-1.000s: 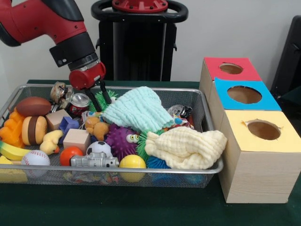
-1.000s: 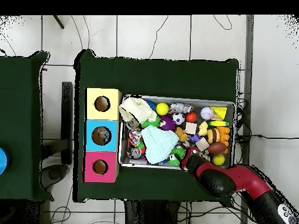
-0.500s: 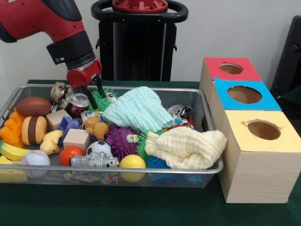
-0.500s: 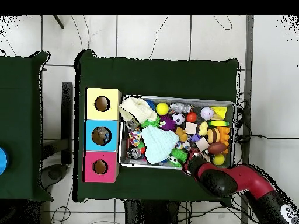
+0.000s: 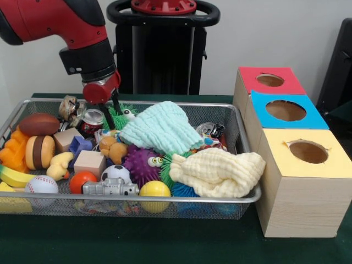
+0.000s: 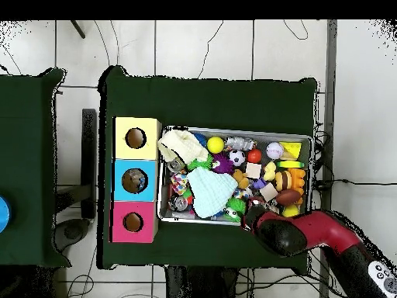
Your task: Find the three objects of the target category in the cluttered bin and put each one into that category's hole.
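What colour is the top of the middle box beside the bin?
Blue: the middle box, between red and yellow ones, shows best in the front view.

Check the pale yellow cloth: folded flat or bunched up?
Bunched up. The yellow cloth lies in a rumpled heap against the bin's near right corner.

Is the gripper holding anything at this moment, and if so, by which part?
Nothing is held. The gripper hangs open over the far side of the wire basket, between the soda can and the green spiky toy, with nothing between its fingers.
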{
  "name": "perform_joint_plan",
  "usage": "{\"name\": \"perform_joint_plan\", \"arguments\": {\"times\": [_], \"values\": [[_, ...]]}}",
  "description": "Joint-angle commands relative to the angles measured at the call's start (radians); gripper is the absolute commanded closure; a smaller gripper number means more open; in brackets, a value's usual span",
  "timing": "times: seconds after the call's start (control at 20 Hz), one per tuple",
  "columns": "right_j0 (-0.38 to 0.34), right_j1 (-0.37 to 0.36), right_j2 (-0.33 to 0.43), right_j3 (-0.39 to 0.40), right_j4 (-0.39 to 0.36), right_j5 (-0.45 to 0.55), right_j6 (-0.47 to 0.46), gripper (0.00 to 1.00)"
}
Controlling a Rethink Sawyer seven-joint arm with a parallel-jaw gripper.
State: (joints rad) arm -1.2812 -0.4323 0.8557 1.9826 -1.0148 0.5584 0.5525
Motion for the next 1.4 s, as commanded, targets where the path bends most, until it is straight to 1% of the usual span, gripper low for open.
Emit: {"name": "perform_joint_plan", "arguments": {"times": [0.05,0.15,0.2,0.9,1.05,1.15,1.2,1.25,1.3,1.35,1.4], "values": [[0.027,-0.022,-0.138,-0.118,-0.043,0.177,-0.125,0.00],[0.016,-0.014,-0.134,-0.116,-0.026,0.175,-0.145,0.00],[0.016,-0.012,-0.136,-0.118,-0.021,0.175,-0.152,1.00],[0.041,-0.023,-0.159,-0.127,-0.020,0.194,-0.157,1.00],[0.034,-0.029,-0.150,-0.118,-0.003,0.197,-0.166,1.00],[0.005,-0.030,-0.116,-0.097,0.050,0.208,-0.178,1.00],[-0.034,-0.023,-0.070,-0.076,0.111,0.219,-0.198,1.00],[-0.051,-0.024,-0.045,-0.063,0.149,0.233,-0.206,1.00],[-0.077,-0.032,-0.002,-0.041,0.217,0.265,-0.212,1.00],[-0.086,-0.042,0.020,-0.029,0.251,0.281,-0.210,1.00],[-0.104,-0.056,0.061,-0.009,0.307,0.303,-0.200,1.00]]}}
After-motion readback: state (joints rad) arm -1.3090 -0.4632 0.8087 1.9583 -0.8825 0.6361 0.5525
